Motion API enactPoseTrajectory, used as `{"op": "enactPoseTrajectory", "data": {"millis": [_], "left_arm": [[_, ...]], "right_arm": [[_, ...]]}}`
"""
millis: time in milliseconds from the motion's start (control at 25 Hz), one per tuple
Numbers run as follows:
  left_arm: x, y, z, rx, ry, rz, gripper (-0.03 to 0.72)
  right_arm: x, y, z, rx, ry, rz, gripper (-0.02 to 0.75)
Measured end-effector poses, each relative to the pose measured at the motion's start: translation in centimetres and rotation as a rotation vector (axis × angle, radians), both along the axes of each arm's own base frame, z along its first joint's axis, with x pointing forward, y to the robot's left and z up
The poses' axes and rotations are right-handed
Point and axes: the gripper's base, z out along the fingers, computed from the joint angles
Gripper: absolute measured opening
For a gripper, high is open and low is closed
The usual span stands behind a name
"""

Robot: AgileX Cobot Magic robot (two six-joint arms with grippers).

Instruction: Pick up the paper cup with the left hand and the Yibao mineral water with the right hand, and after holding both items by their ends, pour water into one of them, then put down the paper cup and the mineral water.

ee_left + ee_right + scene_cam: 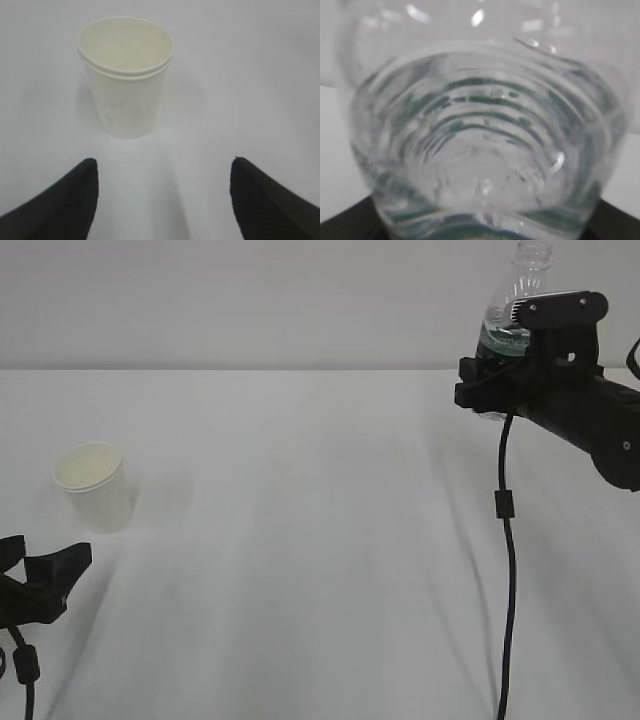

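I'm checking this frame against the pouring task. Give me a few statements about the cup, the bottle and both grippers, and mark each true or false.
1. The paper cup stands upright on the table. True.
2. The left gripper is closed on the cup. False: its jaws are open, short of the cup, touching nothing.
3. The right gripper holds the bottle. True.
4. The bottle has a cap on. False: its neck is open.
5. The bottle is tipped over the cup. False: it is roughly upright, far to the cup's right.
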Motion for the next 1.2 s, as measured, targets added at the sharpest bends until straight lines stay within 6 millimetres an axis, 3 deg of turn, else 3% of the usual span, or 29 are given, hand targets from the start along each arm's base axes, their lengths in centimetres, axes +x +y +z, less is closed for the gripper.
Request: {"op": "enactPoseTrajectory", "data": {"millis": [880, 1200], "left_arm": [[0.1, 0.2, 0.0, -0.001, 0.000, 0.028, 0.582], [0.1, 0.2, 0.0, -0.001, 0.000, 0.028, 0.603]], "right_arm": [[-2.8, 0.0, 2.0, 0.017, -0.019, 0.047, 0.465], [-3.6, 0.0, 3.9, 0.013, -0.049, 0.070, 0.465]]}}
